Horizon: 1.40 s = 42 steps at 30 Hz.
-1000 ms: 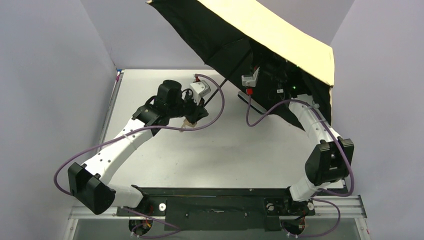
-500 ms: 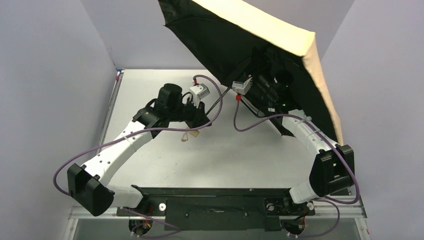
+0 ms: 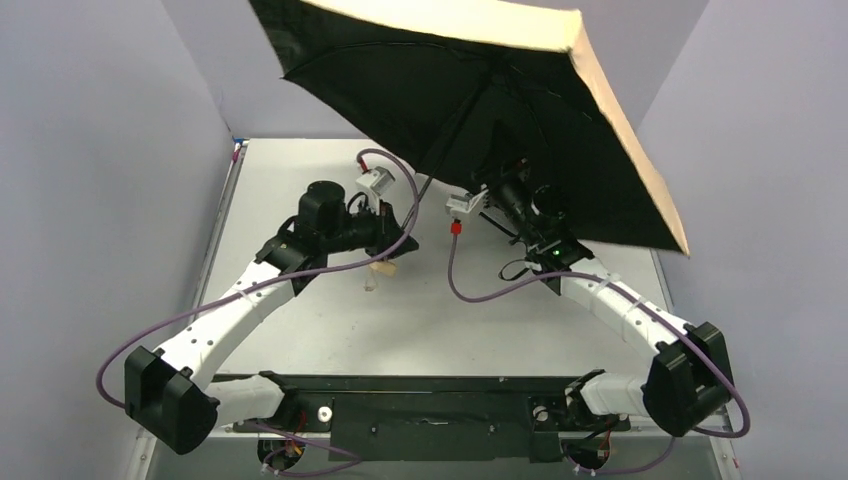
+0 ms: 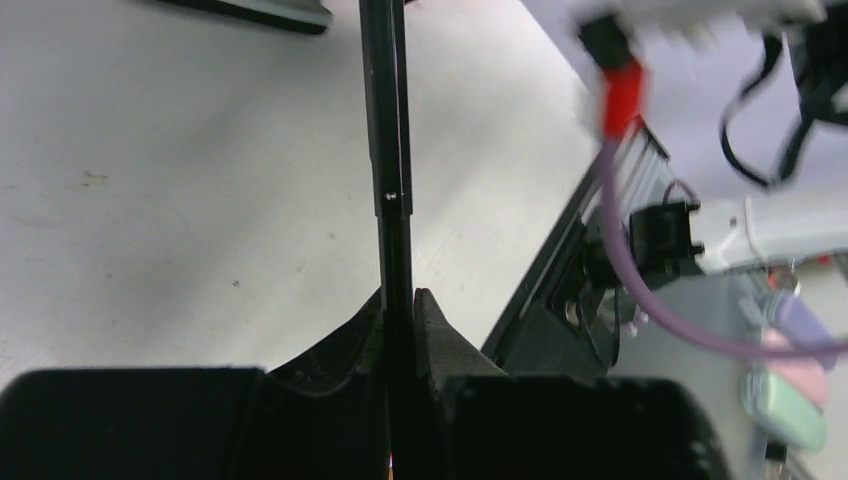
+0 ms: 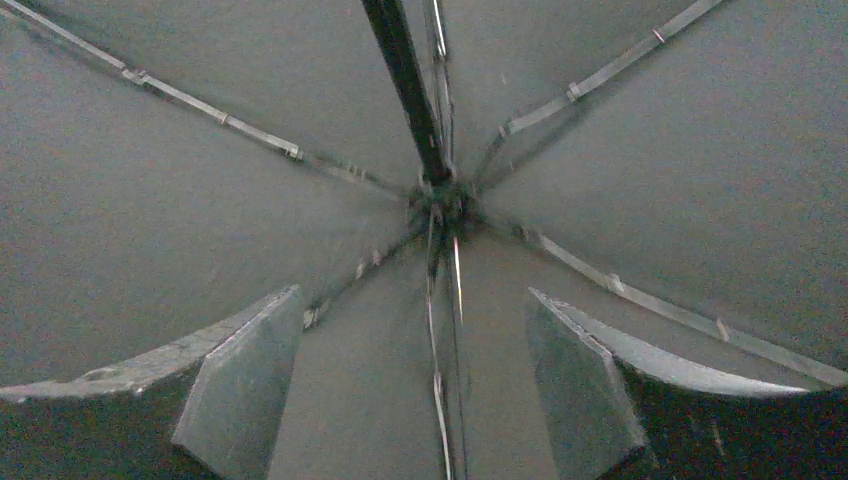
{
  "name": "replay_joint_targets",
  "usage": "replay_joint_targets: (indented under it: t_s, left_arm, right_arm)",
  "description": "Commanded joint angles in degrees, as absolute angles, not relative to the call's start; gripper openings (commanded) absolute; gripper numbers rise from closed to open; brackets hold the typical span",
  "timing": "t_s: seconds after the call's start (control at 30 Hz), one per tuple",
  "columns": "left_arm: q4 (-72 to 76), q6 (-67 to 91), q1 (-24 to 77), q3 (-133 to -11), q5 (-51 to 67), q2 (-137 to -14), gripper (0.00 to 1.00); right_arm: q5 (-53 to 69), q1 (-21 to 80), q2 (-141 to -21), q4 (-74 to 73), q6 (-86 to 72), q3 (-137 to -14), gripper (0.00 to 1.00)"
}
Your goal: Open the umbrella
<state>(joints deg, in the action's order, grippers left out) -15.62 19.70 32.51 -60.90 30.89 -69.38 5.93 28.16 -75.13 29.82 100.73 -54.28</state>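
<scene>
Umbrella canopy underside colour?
Black under the umbrella, tan on the outer face; shows best in the top external view.

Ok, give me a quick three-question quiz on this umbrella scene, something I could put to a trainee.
1. True or false: the umbrella is spread open.
2. What is the left gripper clamped on? A) the shaft B) a rib C) the fabric edge
3. Fill in: the right gripper is ___, holding nothing.
Key: 1 true; 2 A; 3 open.

Bright, even light — dim blur under umbrella (image 5: 200,220)
</scene>
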Motion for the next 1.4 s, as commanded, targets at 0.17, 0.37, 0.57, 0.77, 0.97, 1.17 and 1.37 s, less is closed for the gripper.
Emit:
replay_joint_targets:
  t_s: [0.17,0.37,0.57,0.77,0.97,1.17,1.37]
  left_arm:
    - [10.7,25.97,23.96,-55.24,17.57,-58.31,0.0]
    - [4.24,20.49,23.09,-51.39,-1.82,-48.48,0.0]
    - [3.9,17.0,19.32,-44.81,-7.95,-45.15,0.0]
    - [6.56,15.91,17.68,-38.38,-6.82,-44.1,0.0]
    - [7.04,17.81,16.76,-34.16,-4.88,-45.18,0.0]
    - [15.12,22.08,16.39,-29.26,-0.14,-50.02,0.0]
    - [20.54,26.12,16.44,-28.95,-0.05,-55.86,0.0]
  right_arm:
    - [3.24,34.37,-64.56,25.54,92.09,-48.35,0.77]
    - [-2.05,35.74,-62.04,21.45,88.24,-47.18,0.78]
    - [-4.68,35.84,-61.01,18.62,85.84,-46.84,0.79]
    - [-6.74,36.11,-60.99,17.71,84.58,-47.16,0.79]
    - [-8.48,36.2,-59.88,15.89,83.9,-46.87,0.79]
    - [-9.75,36.22,-59.47,15.45,84.02,-45.88,0.79]
    - [-10.56,36.49,-58.38,14.12,83.5,-45.5,0.79]
